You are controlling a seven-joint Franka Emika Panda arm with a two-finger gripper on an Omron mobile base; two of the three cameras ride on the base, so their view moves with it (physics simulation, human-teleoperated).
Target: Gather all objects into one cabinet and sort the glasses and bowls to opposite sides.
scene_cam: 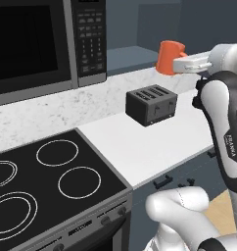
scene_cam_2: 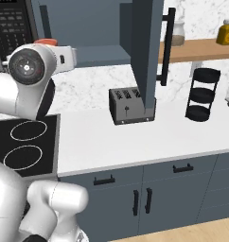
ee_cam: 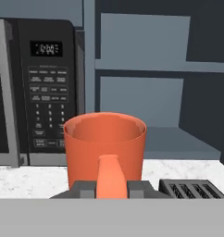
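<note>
Mug — held aloft by its handle, upright, facing the open cabinet, likely for shelving | Gripper — clamped on the handle, apparently; fingertips barely visible | Below — toaster at the counter's back edge

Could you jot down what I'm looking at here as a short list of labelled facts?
Setting: simulated kitchen, white counter
Held item: orange-red mug with a handle, upright
Gripper: fingers closed on the mug's handle
Mug position: lifted, in front of the open cabinet
Cabinet shelf: bare where visible
Cabinet door: swung open, black bar handle
Below the mug: dark toaster on the counter
Left side: microwave above a black stovetop
</note>
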